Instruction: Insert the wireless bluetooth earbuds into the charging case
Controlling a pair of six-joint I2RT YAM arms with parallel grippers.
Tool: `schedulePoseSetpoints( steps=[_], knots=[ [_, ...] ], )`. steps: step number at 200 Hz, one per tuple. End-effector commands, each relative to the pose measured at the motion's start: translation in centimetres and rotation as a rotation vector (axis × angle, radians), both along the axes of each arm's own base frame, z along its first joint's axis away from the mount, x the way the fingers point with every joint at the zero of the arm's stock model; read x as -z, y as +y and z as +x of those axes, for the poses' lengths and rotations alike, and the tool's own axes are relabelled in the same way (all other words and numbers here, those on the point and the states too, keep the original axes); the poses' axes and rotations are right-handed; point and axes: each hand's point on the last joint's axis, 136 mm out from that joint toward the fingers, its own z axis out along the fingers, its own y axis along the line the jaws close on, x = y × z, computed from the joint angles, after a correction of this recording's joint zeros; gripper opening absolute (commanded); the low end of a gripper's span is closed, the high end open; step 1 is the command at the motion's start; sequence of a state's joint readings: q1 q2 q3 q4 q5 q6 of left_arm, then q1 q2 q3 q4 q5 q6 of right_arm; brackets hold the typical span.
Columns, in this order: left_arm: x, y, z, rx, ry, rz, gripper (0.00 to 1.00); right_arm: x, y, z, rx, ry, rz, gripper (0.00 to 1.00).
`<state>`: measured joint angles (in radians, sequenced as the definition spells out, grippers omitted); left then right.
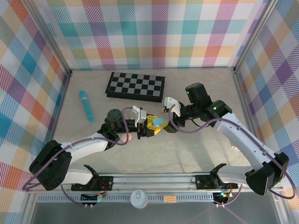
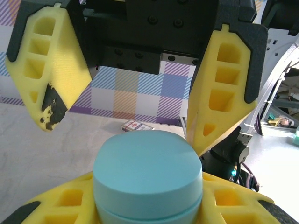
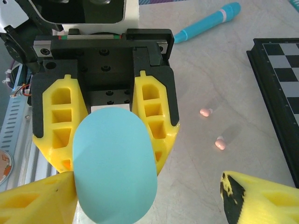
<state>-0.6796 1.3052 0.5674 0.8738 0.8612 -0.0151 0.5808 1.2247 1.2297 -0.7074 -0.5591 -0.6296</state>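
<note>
Right wrist view caught the left claw (image 3: 112, 156) clamped narrowly on a light blue case (image 3: 114, 177), its yellow fingers (image 3: 152, 116) pressed to either side of the smooth, egg-shaped shell. The right claw (image 3: 147, 186) stood wide open around the same case. One of its yellow fingers (image 3: 32, 200) lay at the shell's lower edge, though contact could not be made out, while its black-smudged finger (image 3: 261, 196) sat well apart. Two tiny pale pink earbuds (image 3: 205, 112) lay loose on the table (image 3: 196, 70), near each other, beyond that smudged finger and between the left claw and a chessboard (image 3: 280, 93). A teal stick (image 3: 205, 22) lay farther off, past the left claw.

Left wrist view, looking across the case (image 2: 147, 172), showed its flat, rounded top and a seam ringing it low down, the lid closed. The left claw (image 2: 147, 212) cradled it from below. The right claw (image 2: 124, 135) hung over it with jaws spread, one fingertip (image 2: 201, 140) just beside the rim and the other (image 2: 46, 116) clear of it.

Top external view placed the left claw (image 1: 152, 127) and the right claw (image 1: 164, 125) tip to tip with the case (image 1: 160, 122) between them. The chessboard (image 1: 135, 86) lay just beyond them and the teal stick (image 1: 86, 106) well off on the left claw's outer side.
</note>
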Motion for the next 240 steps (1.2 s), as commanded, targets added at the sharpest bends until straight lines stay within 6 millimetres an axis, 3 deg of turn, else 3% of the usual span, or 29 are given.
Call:
schedulePoseSetpoints(
  steps=[1, 58, 86, 115, 162, 206, 229, 240],
  knots=[
    [-1.4, -0.1, -1.5, 0.075, -0.058, -0.039, 0.26, -2.4, -0.7, 2.2, 0.086, -0.103, 0.046, 0.76],
    [-2.0, 0.0, -1.7, 0.076, -0.069, -0.05, 0.26, -2.2, -0.5, 2.2, 0.058, -0.118, 0.044, 0.74],
    [-2.2, 0.1, -1.8, 0.073, -0.085, -0.056, 0.26, -1.8, -0.4, 3.2, 0.079, -0.145, 0.036, 0.69],
    [-2.3, 0.0, -1.7, 0.072, -0.082, -0.05, 0.26, -2.2, 0.1, 2.6, 0.033, -0.139, 0.065, 0.54],
    [-2.7, -0.1, -1.3, 0.058, -0.09, -0.057, 0.26, -0.8, 0.4, 0.6, -0.065, -0.025, 0.044, 0.32],
    [-2.6, -0.3, -1.1, 0.058, -0.084, -0.049, 0.26, -0.8, 0.4, 0.6, -0.062, -0.023, 0.046, 0.05],
    [-2.5, -0.2, -0.7, 0.032, -0.086, -0.054, 0.29, -1.3, 0.3, 0.9, -0.038, -0.053, 0.061, 0.01],
    [-2.5, -0.2, -0.5, 0.02, -0.083, -0.058, 0.37, -1.5, 0.3, 1.1, -0.025, -0.072, 0.072, 0.0]
  ],
)
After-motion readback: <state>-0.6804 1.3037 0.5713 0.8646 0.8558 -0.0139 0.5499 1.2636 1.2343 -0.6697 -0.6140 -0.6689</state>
